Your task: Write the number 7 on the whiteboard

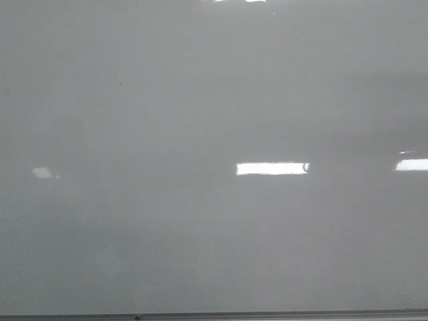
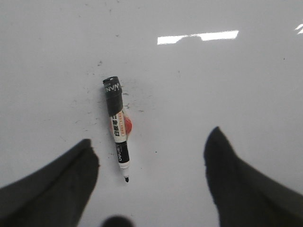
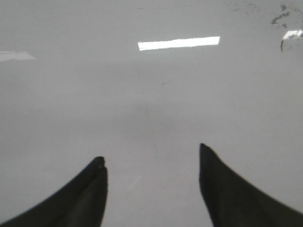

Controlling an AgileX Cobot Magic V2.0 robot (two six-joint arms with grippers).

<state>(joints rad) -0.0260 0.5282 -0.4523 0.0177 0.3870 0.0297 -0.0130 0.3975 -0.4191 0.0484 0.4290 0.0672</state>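
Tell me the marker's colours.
Black marker, white-and-red label; clearest in the left wrist view.

Right gripper (image 3: 152,163) over the whiteboard (image 3: 156,94)

Its two dark fingers (image 3: 85,189) are spread wide apart. Black smudges (image 3: 279,19) mark one corner of the shiny board.

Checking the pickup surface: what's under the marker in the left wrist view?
The marker lies flat on the whiteboard, uncapped, amid faint dark specks. The board directly beneath its body is covered. The left gripper hangs open above it.
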